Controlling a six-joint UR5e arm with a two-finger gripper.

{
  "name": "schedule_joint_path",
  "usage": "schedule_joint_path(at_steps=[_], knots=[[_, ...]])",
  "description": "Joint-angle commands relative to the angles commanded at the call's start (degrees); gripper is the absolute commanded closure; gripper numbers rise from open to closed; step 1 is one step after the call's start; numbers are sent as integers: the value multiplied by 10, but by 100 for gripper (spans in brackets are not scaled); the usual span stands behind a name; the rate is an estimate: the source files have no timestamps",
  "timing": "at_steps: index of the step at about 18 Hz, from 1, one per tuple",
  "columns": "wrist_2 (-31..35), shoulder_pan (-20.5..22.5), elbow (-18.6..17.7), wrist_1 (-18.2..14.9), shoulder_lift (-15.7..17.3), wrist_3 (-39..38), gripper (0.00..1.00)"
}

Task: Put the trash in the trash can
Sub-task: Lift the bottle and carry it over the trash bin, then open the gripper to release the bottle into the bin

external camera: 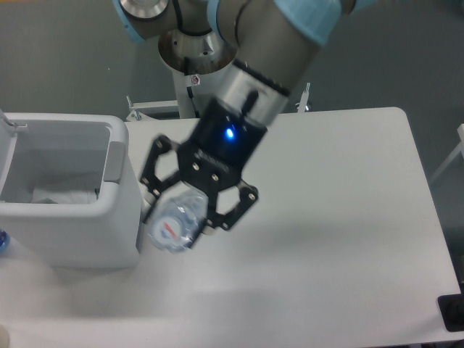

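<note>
We see a white surface with rounded corners over a grey floor, and a small black object at its right edge
</note>
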Motion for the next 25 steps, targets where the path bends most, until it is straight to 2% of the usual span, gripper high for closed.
schedule_joint_path(at_steps=[3, 6, 8, 9, 10, 11, 13, 19, 20, 22, 25], knots=[[-23, -25, -11, 0, 25, -9, 62], [-23, -56, -46, 1, 55, -5, 56], [-23, -77, -67, 8, 61, -5, 54], [-23, -88, -75, 12, 61, -5, 44], [-22, -95, -83, 13, 61, -4, 21], [-22, -98, -88, 15, 61, -4, 8], [-22, -98, -95, 17, 62, -4, 0], [-17, -91, -107, 17, 63, -2, 0], [-15, -81, -108, 17, 62, -1, 0], [-8, -31, -113, 18, 62, 5, 0], [21, 24, -119, 20, 44, 34, 0]])
